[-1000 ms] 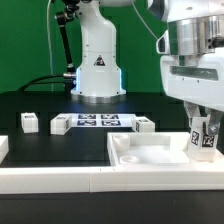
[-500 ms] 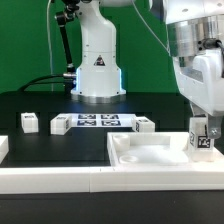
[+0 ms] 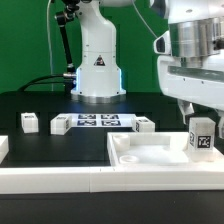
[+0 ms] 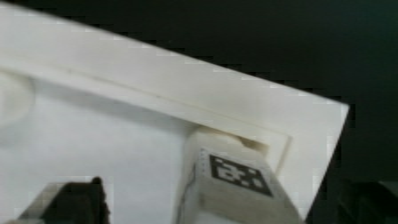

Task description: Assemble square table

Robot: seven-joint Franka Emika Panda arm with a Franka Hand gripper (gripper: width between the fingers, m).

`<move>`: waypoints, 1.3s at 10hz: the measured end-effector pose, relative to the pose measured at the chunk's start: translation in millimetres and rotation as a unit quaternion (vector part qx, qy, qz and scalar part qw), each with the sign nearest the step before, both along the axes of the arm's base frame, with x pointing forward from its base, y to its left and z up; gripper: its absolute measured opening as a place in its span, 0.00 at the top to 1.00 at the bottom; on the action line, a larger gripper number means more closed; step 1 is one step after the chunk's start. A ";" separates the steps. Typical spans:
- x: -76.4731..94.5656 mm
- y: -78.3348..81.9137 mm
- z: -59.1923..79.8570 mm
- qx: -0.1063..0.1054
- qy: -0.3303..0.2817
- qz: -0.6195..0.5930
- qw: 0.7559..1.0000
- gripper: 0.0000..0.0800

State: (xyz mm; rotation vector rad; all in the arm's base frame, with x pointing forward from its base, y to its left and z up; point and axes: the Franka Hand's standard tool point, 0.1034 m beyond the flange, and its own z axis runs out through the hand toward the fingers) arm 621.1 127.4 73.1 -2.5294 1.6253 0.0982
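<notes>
The square tabletop (image 3: 150, 152) lies upside down at the exterior view's right, its raised rim up. One white tagged leg (image 3: 203, 137) stands upright in its near right corner. My gripper (image 3: 203, 108) hangs around that leg, open and holding nothing. In the wrist view the leg (image 4: 231, 172) sits in the slab's corner (image 4: 294, 120) between my two dark fingertips (image 4: 71, 200), which stand wide apart and clear of it. Three more legs lie on the black table: two at the left (image 3: 30, 122) (image 3: 60, 125) and one near the middle (image 3: 145, 124).
The marker board (image 3: 98, 121) lies between the loose legs, in front of the robot base (image 3: 97, 65). A long white border bar (image 3: 55, 178) runs along the front edge. A white block end (image 3: 3, 148) shows at the far left.
My gripper was down around the leg in the corner. It has let go; the leg stays standing in the tabletop's corner.
</notes>
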 end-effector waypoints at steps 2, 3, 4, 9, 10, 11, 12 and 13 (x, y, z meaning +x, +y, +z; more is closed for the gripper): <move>-0.1 -0.9 -0.5 -0.002 -0.009 0.061 0.998 0.19; -0.2 -0.9 -0.7 -0.002 -0.014 0.095 0.995 0.19; -0.2 -0.9 -0.7 -0.003 -0.016 0.114 0.993 0.19; -0.3 -3.1 -0.6 -0.036 -0.041 0.370 0.927 0.19; 0.1 -3.4 -0.3 -0.036 -0.045 0.399 0.915 0.19; 0.4 -4.4 -0.3 -0.036 -0.048 0.422 0.905 0.19; 0.9 -6.1 -0.2 -0.037 -0.052 0.457 0.887 0.19; 2.1 -8.4 0.6 -0.038 -0.055 0.489 0.869 0.19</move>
